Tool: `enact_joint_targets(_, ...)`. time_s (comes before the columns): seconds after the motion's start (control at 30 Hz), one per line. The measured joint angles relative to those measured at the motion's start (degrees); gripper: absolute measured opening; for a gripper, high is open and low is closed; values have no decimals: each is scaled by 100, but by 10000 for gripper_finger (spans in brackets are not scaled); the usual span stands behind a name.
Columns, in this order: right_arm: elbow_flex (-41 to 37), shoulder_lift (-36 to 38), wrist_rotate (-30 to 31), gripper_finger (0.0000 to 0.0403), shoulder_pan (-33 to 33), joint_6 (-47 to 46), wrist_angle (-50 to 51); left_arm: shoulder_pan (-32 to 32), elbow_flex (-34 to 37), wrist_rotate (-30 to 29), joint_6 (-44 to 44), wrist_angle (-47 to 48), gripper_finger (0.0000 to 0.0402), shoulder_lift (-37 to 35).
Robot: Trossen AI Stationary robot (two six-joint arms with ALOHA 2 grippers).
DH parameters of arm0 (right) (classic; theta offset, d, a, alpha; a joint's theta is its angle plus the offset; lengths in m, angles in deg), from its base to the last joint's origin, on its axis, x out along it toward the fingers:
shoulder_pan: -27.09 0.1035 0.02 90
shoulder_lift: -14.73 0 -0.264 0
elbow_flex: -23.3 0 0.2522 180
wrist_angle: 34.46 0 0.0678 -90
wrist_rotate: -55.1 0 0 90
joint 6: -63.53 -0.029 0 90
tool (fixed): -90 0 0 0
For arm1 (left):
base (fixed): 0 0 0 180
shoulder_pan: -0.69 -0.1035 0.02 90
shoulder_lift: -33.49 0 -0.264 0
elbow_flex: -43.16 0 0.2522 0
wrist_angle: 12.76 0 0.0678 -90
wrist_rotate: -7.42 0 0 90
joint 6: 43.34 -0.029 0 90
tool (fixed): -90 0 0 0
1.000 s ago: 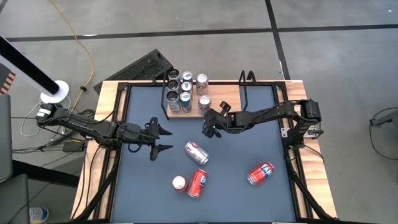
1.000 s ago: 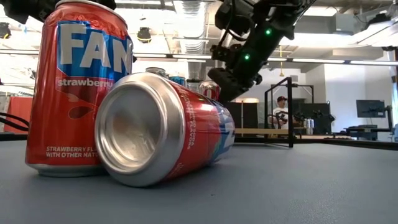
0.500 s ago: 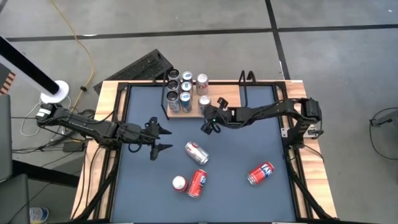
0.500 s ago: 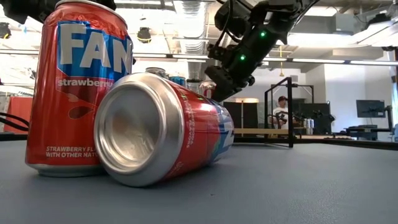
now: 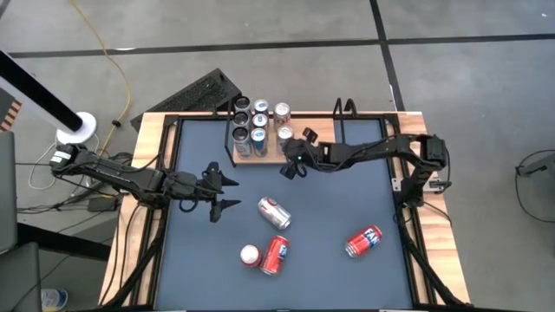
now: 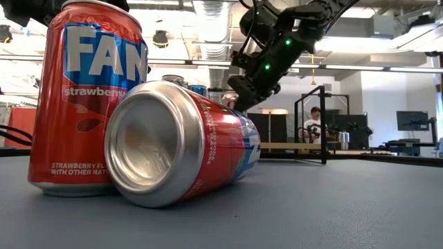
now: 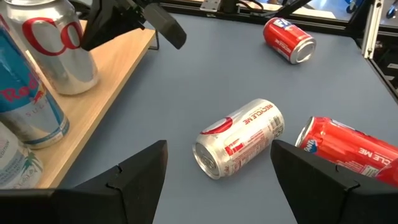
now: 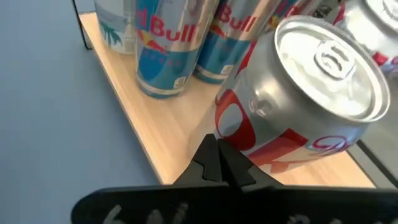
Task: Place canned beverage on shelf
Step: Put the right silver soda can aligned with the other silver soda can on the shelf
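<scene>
Blue-topped table [image 5: 347, 199] with light-wood rim. Shelf [image 5: 260, 154] at far edge, left of middle, bearing eight upright cans, silver-and-red can [image 8: 298, 99] at middle of its near edge. Four loose cans toward near edge, silver one [image 7: 239, 138] lying mid-table. Right gripper [image 5: 290, 168] fully closed, empty, just beside middle of shelf's near edge. Left gripper [image 5: 227, 194] part-open, empty, over table's left half.
</scene>
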Motion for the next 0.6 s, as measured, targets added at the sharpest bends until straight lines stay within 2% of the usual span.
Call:
enact_joint_targets(0.3, 0, 0, -131, 0, -284, 373, -313, 0, 0, 2, 7, 0, 275, 0)
enact_joint_targets(0.47, 0, 2, -374, 0, -133, 306, -177, 2, 0, 4, 60, 26, 275, 0)
enact_joint_targets(0.53, 0, 55, -90, 0, 8, 184, 98, 2, 0, 4, 61, 27, 275, 0)
enact_joint_targets(0.6, 0, 145, 510, 0, 159, -18, 483, 0, 0, 4, 63, 38, 275, 0)
